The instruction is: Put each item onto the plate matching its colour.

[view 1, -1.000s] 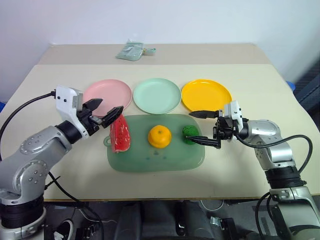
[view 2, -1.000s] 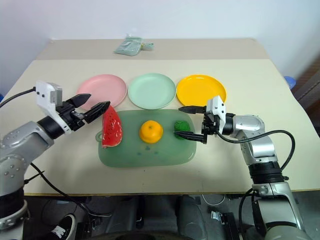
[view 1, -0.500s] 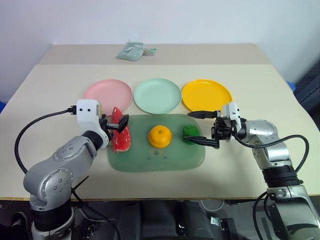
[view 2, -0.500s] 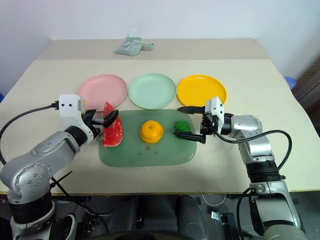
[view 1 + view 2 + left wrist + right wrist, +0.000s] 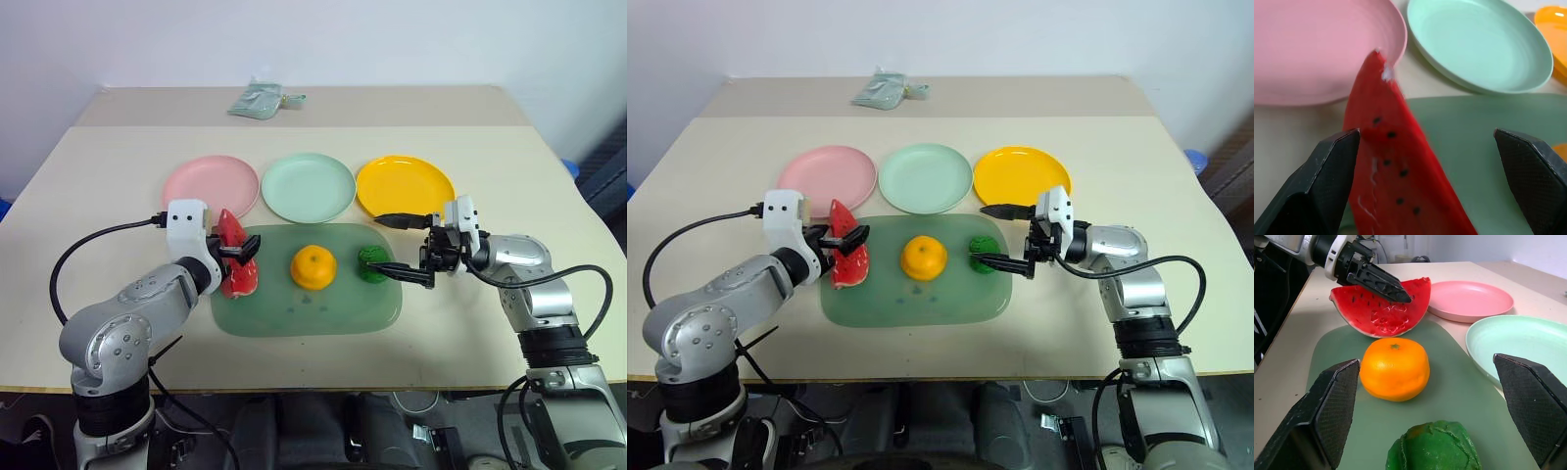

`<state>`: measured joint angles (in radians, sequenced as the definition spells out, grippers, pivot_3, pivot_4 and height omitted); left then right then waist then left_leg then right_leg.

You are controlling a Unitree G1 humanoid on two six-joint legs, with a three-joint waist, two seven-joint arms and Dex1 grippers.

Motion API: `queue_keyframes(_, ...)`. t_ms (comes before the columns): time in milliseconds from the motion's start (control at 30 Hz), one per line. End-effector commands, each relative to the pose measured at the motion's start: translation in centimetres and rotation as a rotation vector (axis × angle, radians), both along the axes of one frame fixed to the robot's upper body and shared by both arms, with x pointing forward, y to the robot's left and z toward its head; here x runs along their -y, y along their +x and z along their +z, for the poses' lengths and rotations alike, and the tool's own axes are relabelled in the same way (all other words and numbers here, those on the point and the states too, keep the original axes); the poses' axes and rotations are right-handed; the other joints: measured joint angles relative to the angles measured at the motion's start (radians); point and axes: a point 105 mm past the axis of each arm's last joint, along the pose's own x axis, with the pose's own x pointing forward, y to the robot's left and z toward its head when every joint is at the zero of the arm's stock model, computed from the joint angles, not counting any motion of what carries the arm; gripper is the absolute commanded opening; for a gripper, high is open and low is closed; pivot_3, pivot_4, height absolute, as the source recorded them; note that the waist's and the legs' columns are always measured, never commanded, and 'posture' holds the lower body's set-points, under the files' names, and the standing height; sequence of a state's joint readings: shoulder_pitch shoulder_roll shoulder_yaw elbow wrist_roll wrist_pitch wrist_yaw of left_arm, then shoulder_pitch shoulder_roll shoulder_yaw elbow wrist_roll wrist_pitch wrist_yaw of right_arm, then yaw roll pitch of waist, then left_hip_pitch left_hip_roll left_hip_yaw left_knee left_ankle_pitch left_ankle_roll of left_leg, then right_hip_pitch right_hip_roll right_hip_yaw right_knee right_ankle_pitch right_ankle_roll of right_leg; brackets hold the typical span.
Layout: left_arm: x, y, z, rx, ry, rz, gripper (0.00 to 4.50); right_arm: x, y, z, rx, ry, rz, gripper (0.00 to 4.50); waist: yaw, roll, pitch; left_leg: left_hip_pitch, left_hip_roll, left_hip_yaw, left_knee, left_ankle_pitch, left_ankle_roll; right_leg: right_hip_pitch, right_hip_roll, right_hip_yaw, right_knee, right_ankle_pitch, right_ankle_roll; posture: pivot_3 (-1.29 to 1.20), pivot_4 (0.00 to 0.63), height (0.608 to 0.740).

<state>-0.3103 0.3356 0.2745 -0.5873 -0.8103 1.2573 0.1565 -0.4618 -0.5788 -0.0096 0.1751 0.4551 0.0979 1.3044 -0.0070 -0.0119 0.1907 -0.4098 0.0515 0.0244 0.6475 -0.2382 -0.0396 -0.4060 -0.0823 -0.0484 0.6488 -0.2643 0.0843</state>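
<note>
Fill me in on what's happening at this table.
A two-armed robot is sorting toy food onto colour-matched plates. All three items sit on the green mat. The open left gripper straddles the watermelon, and the open right gripper brackets the green vegetable; neither is gripped yet. The orange sits untouched between them. The pink plate, mint plate and yellow plate hold nothing.

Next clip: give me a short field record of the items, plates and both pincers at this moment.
watermelon wedge: upright at mat's left end, between open left pincer fingers
orange: mid-mat
green vegetable: mat's right end, between open right pincer fingers
green mat: holds all three items
pink plate: bare
mint plate: bare
yellow plate: bare
sorted: none yet
</note>
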Motion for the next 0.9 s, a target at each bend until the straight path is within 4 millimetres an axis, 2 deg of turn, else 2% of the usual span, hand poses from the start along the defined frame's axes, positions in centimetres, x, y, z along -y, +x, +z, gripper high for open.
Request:
queue_keyframes(33, -0.1, 0.7, 0.9, 0.046, 0.043, -0.044, 4.5, -0.1, -0.4, 1.3, 0.061, 0.017, 0.006, 4.47, 0.0, 0.0, 0.0, 0.0, 0.0, 0.0, 0.0, 0.0, 0.0, 0.0, 0.0, 0.0, 0.0, 0.0, 0.0, 0.0, 0.15, 0.74)
queue_keyframes(233, 0.6, 1.2, 1.6, 0.074, 0.049, -0.21, 4.5, -0.4, -0.4, 1.4, 0.061, 0.015, 0.004, 4.47, 0.0, 0.0, 0.0, 0.0, 0.0, 0.0, 0.0, 0.0, 0.0, 0.0, 0.0, 0.0, 0.0, 0.0, 0.0, 0.0, 0.15, 0.74)
queue_keyframes(500, 1.1, 0.3, 1.7, 0.074, 0.087, -0.416, 4.5, -0.6, -0.3, 1.6, 0.059, 0.012, 0.005, 4.47, -0.001, 0.0, 0.0, 0.0, 0.0, 0.0, -0.001, 0.0, 0.0, -0.001, 0.0, 0.0, 0.0, 0.0, 0.0, 0.0, 0.15, 0.74)
queue_keyframes(667, -0.1, 0.7, 1.3, 0.067, 0.118, -0.442, 4.5, -0.8, -0.4, 1.6, 0.056, 0.011, 0.005, 4.47, -0.002, 0.0, 0.0, 0.0, 0.0, 0.0, -0.001, 0.0, 0.0, -0.001, 0.0, 0.0, 0.0, 0.0, 0.0, 0.0, 0.15, 0.74)
queue_keyframes(767, -0.1, 0.3, 1.6, 0.082, 0.104, -0.499, 4.5, -0.9, -0.3, 1.6, 0.055, 0.01, 0.005, 4.47, -0.002, 0.0, 0.0, 0.0, 0.0, 0.0, -0.001, 0.0, 0.0, -0.001, 0.0, 0.0, -0.001, 0.0, 0.0, 0.0, 0.15, 0.74)
queue_keyframes(900, -0.7, 0.4, 2.5, 0.12, 0.135, -0.493, 4.5, -0.8, -0.3, 1.6, 0.053, 0.008, 0.005, 4.47, -0.002, 0.0, 0.0, 0.0, 0.0, 0.0, -0.001, 0.0, 0.0, -0.001, 0.0, 0.0, -0.001, 0.0, 0.0, 0.0, 0.15, 0.74)
